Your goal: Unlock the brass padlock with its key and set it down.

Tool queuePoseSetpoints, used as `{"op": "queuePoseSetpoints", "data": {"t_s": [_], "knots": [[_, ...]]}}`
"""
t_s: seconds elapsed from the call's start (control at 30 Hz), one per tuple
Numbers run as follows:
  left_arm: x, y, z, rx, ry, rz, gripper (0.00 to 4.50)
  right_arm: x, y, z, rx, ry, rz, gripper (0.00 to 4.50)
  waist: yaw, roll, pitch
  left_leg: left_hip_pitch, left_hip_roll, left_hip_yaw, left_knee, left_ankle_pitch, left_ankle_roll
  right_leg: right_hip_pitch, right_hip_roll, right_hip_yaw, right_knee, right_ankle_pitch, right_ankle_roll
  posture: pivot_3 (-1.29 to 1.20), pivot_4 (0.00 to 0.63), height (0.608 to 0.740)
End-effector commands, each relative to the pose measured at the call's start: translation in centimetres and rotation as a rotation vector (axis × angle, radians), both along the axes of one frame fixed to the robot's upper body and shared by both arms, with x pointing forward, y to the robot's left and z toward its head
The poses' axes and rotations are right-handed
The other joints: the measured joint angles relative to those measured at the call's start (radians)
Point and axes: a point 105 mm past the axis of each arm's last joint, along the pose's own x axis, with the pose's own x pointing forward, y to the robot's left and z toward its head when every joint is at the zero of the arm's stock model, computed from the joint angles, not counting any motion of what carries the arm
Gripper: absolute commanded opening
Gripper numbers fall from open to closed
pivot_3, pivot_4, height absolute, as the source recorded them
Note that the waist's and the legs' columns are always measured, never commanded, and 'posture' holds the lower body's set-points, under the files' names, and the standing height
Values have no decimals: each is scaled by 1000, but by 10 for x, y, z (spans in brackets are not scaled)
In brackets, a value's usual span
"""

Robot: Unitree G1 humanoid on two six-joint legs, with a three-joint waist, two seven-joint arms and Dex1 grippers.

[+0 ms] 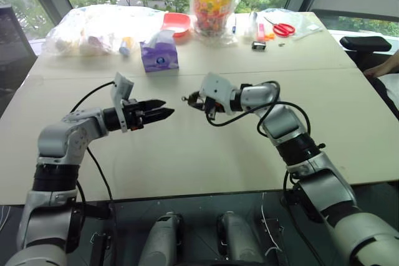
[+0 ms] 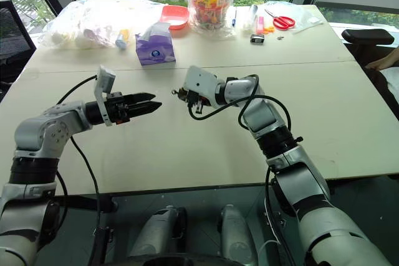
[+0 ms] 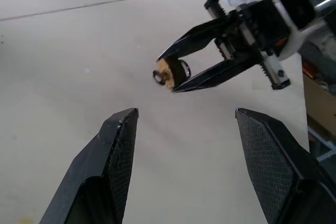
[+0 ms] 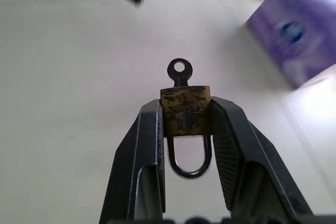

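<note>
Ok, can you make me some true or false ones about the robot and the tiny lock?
1. The right gripper is pinching the brass padlock between its fingers. True.
2. The key lies flat on the table. False: it sticks out of the padlock's body, away from the shackle.
3. The left gripper is holding the key. False: its fingers are spread and empty, pointing towards the padlock.
4. A purple tissue box sits on the table beyond the grippers. True.
5. The padlock is resting on the table. False: it is held up in the air.
</note>
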Motion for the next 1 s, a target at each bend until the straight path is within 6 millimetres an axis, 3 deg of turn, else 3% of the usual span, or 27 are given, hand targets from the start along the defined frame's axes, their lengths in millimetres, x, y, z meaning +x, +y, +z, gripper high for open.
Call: {"op": "queuePoseSetpoints", "data": {"t_s": [0.03, 0.37, 0.47, 0.57, 1.0], "knots": [[9, -3, 14, -40, -41, -15, 3084, -10, 5, 19, 59, -77, 11, 683, 0, 0, 0, 0, 0, 0, 0, 0, 0, 0, 0, 0, 0, 0, 0, 0, 150, 740], [24, -17, 20, -109, -42, -46, 3084, -13, 6, 22, 67, -83, -16, 683, 2, 0, 0, 0, 0, 1, 3, 0, 1, 1, 2, -1, 1, 1, 1, 0, 150, 740], [22, -20, 22, -128, -41, -72, 2225, -13, 5, 23, 62, -90, -28, 684, 1, 0, 0, 0, 0, 1, 3, 0, 1, 1, 2, -1, 1, 1, 2, 0, 150, 740], [22, -21, 23, -137, -39, -75, 916, -13, 6, 23, 62, -90, -27, 684, 1, 0, 0, 0, 1, 1, 3, 0, 1, 1, 2, -1, 1, 1, 2, 0, 150, 740], [28, -26, 29, -185, -41, -74, 916, -17, 9, 23, 53, -95, -12, 684, 2, 0, 0, 0, 1, 1, 3, 0, 1, 2, 3, -1, 1, 1, 2, 0, 150, 740]]}}
